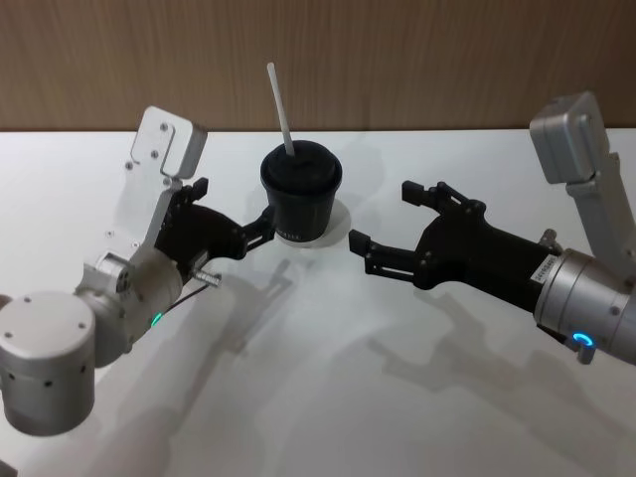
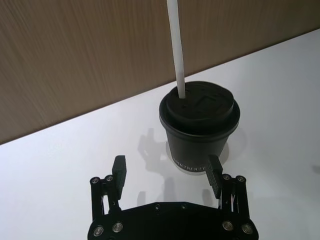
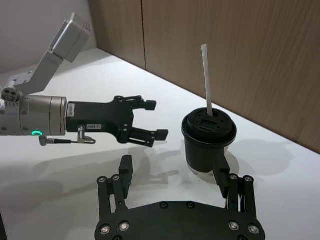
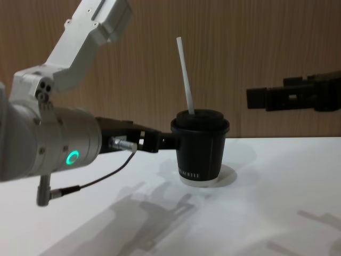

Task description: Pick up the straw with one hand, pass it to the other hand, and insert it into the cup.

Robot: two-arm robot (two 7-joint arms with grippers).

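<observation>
One thin white straw [image 1: 281,106] stands in one small black paper cup [image 1: 301,194] with a domed black lid. The straw pokes up through the lid and leans a little. The cup sits on the white desk [image 1: 328,397], near the wooden wall [image 1: 397,60]. There are two grippers. The left gripper [image 1: 260,227] is just beside the cup, its fingers wide apart and holding nothing. The right gripper [image 1: 383,224] is near the cup on the other side, also spread wide and holding nothing.

Left end effector [image 1: 260,227]: fingers spread apart, empty, silver wrist with green ring light behind it. Right end effector [image 1: 383,221]: fingers spread wide, empty, facing the left one, well apart.
</observation>
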